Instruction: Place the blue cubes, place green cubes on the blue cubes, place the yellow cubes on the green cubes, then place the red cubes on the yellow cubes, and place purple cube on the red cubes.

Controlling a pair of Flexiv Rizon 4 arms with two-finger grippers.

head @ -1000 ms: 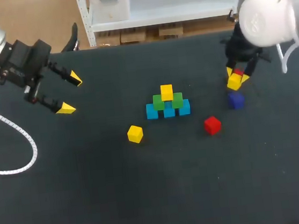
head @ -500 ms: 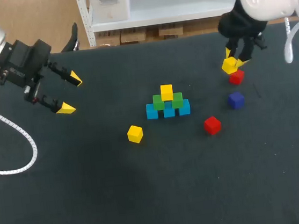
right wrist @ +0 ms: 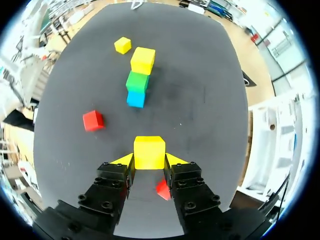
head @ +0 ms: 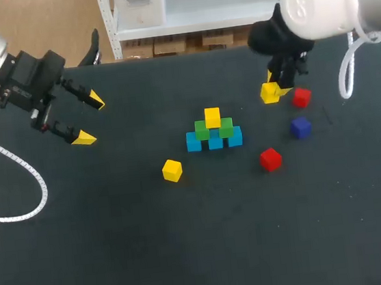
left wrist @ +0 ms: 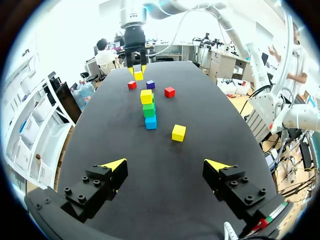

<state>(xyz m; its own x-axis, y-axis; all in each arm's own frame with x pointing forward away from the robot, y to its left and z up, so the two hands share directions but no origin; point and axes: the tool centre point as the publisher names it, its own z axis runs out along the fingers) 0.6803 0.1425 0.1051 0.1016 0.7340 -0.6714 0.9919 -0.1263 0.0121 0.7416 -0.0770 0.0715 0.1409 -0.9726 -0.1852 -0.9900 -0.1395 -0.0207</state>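
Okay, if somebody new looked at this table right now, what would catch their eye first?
The little pyramid of cubes mid-table: three blue cubes, two green on them and one yellow on top. Next, the right pincer, shut on a yellow cube beside a loose red cube at the far right. The left pincer hangs open at the far left, holding nothing.

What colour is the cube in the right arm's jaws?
Yellow. The held cube shows best in the right wrist view, clamped between the jaws.
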